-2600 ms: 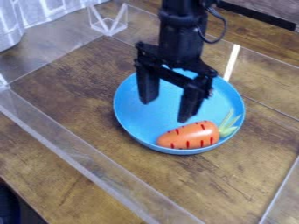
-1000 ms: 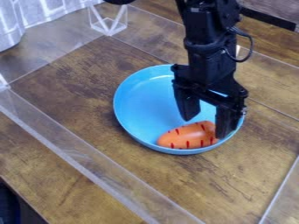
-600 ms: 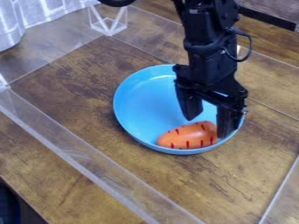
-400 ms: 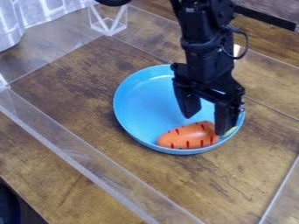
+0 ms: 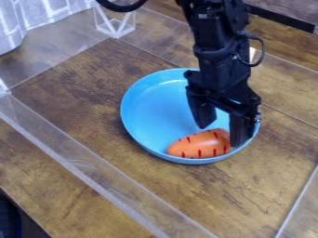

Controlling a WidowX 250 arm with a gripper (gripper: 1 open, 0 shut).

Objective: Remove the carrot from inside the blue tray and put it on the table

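The orange carrot (image 5: pixel 203 145) lies inside the blue tray (image 5: pixel 154 112), against the tray's near right rim, its green top hidden behind the gripper. My black gripper (image 5: pixel 221 129) hangs straight down over the carrot's right half. It is open, with one finger behind the carrot and the other near the tray's right rim. Nothing is held between the fingers. The tray rests on the dark brown wood table (image 5: pixel 87 102).
Clear acrylic walls (image 5: pixel 74 158) run along the front left and the right of the table. A clear triangular stand (image 5: pixel 115 19) sits at the back. Bare wood lies left of and in front of the tray.
Since the earliest frame the gripper has moved from the tray's middle to the right, over the carrot, and dropped lower. Over the last second it has hardly shifted.
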